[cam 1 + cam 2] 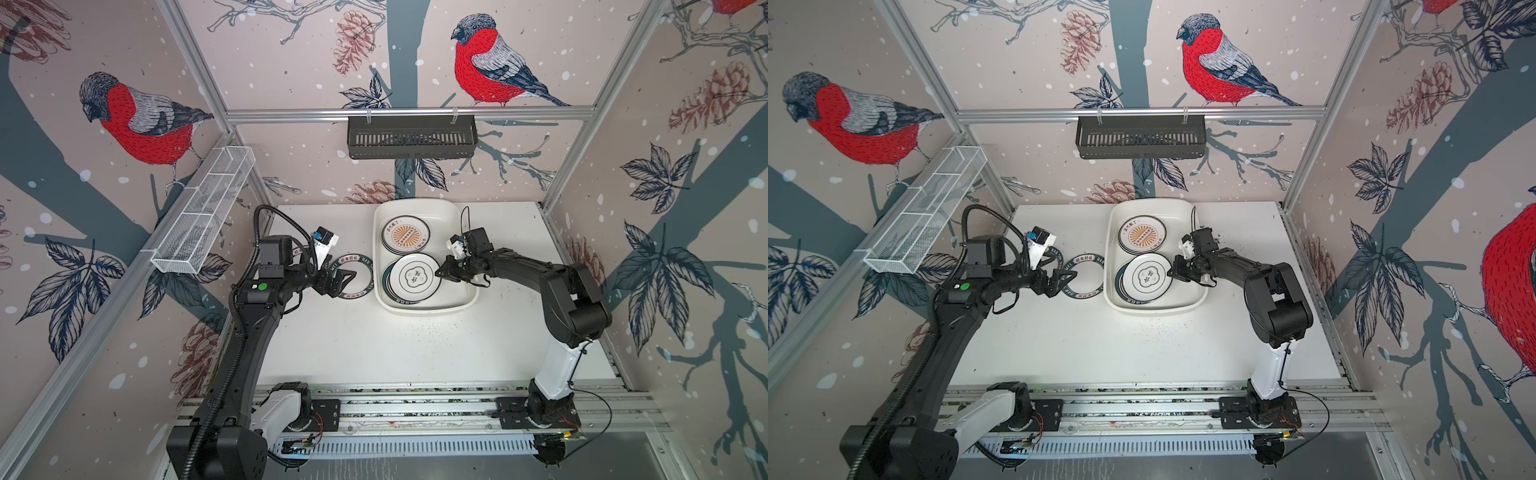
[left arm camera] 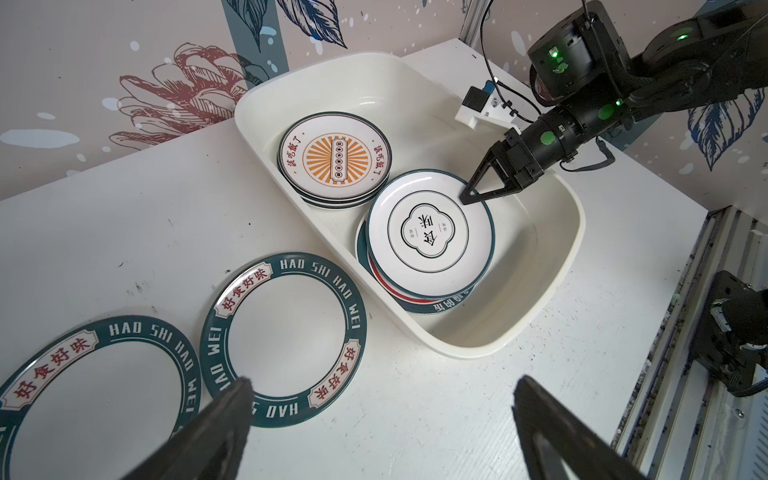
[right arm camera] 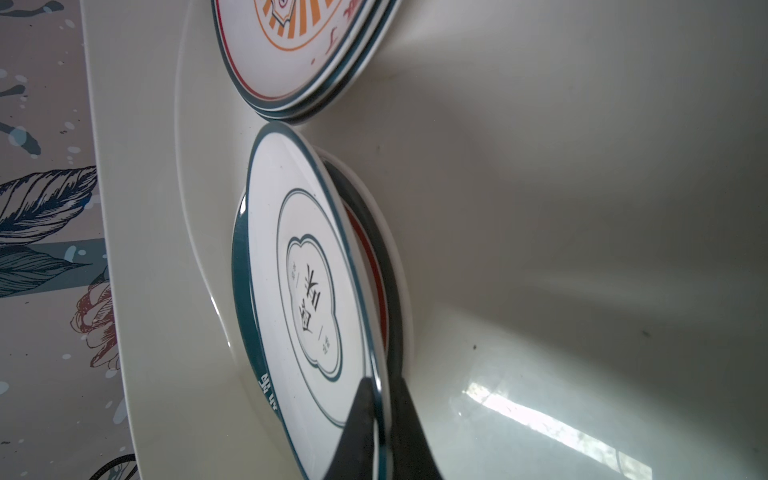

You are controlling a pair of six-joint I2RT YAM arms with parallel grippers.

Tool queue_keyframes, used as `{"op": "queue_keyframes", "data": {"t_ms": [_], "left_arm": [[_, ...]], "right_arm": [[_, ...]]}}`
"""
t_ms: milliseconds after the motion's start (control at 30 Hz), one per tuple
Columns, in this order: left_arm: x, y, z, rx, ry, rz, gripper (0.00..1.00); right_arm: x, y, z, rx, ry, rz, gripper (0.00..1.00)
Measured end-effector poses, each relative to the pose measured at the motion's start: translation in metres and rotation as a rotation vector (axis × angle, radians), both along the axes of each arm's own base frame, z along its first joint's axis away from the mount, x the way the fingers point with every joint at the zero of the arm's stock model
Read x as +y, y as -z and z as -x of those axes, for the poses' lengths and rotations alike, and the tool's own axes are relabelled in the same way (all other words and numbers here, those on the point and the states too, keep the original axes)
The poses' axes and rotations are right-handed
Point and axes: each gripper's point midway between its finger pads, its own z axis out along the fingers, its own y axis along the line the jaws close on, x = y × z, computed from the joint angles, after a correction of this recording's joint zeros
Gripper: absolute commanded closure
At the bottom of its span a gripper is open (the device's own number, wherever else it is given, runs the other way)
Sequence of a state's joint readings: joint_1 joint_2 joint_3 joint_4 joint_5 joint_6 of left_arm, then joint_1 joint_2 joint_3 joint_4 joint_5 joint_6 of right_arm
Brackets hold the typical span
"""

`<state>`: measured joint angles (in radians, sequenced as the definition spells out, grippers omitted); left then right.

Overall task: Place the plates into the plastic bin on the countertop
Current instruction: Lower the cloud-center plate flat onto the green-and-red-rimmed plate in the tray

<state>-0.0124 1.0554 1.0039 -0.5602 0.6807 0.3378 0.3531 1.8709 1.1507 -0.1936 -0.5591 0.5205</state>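
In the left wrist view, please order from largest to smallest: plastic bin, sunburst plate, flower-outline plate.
1. plastic bin
2. flower-outline plate
3. sunburst plate, slightly smaller, but farther from the camera, so the plates may be equal.

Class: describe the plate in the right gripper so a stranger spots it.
Find the plastic bin at the countertop's far edge, holding two plate stacks. The stack nearer the arm bases has a top plate pinched by the right gripper. Unlike the orange sunburst plate beside it, it shows a flower outline.
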Motion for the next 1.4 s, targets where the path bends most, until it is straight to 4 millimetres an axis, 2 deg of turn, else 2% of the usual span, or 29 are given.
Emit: {"op": "queue_keyframes", "data": {"t_ms": [333, 500, 700, 867, 1067, 1400], "left_arm": [[0.000, 0.001, 0.000, 0.002, 0.002, 0.002, 0.03], [-0.001, 0.008, 0.001, 0.014, 0.003, 0.003, 0.03], [-0.001, 0.008, 0.000, 0.011, 0.004, 0.003, 0.04], [-0.001, 0.008, 0.003, 0.010, 0.001, 0.012, 0.03], [-0.001, 0.009, 0.003, 0.012, -0.001, 0.014, 0.03], [-0.001, 0.013, 0.006, 0.014, -0.001, 0.014, 0.03]], "right_arm": [[-0.008, 0.014, 0.004, 0.026, 0.006, 0.057, 0.83], [-0.008, 0.015, 0.005, 0.027, 0.006, 0.063, 0.82], [-0.006, 0.016, 0.006, 0.027, 0.000, 0.068, 0.78], [-0.006, 0.016, 0.007, 0.027, 0.001, 0.079, 0.70], [-0.011, 0.004, 0.004, 0.001, 0.020, 0.108, 0.67], [-0.012, -0.008, -0.003, -0.039, 0.038, 0.139, 0.69]]}}
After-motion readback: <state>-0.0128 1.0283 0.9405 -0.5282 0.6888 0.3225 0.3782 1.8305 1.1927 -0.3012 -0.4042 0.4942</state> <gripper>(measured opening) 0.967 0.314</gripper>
